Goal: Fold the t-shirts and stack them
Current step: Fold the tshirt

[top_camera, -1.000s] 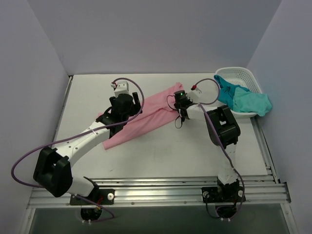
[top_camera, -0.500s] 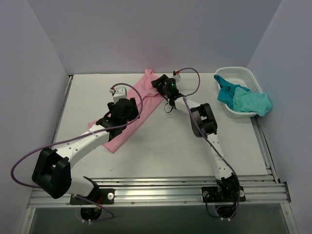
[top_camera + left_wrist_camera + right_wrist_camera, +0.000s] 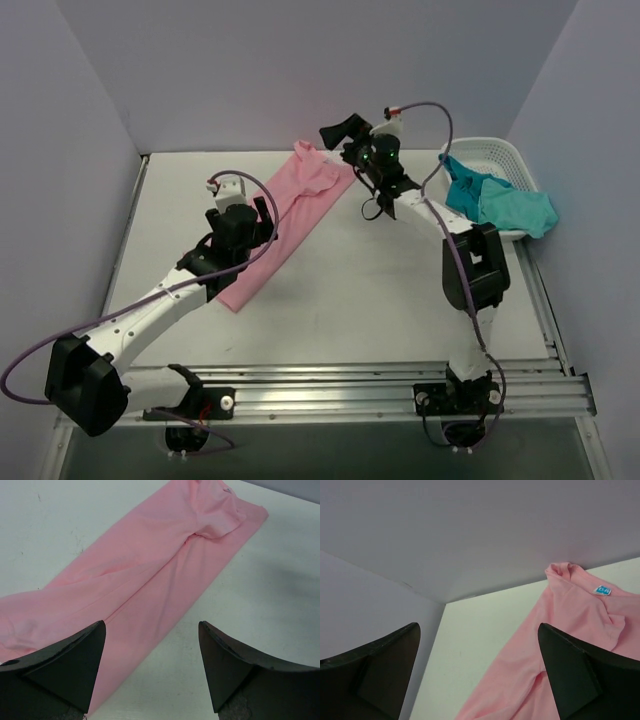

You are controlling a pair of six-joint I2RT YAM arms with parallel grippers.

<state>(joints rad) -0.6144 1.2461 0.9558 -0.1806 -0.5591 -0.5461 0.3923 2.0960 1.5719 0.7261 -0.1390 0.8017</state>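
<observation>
We see the pink t-shirt [image 3: 295, 205] lying flat on the desk [image 3: 380, 290] as a long slanting strip, its collar end toward the back wall [image 3: 300, 70] and its hem end nearer the arms. It looks folded lengthwise, and we judge that the crosswise folds are not yet made. The left pincer [image 3: 152, 630] hovers over the strip's lower half with its jaws spread wide and nothing between them, probably placed to take an edge or pin the cloth for the next fold. The right pincer [image 3: 480, 630] hangs above the collar end, near the wall, also wide open and holding nothing; its camera shows the collar with a small blue label [image 3: 603, 590] below it.

The teal t-shirts [image 3: 505, 205] sit crumpled in the white basket [image 3: 500, 150] at the desk's right edge, one spilling over the rim, well apart from the pink one. Nothing lies on the pink strip. The nearby wall leaves the right arm little room behind the collar.
</observation>
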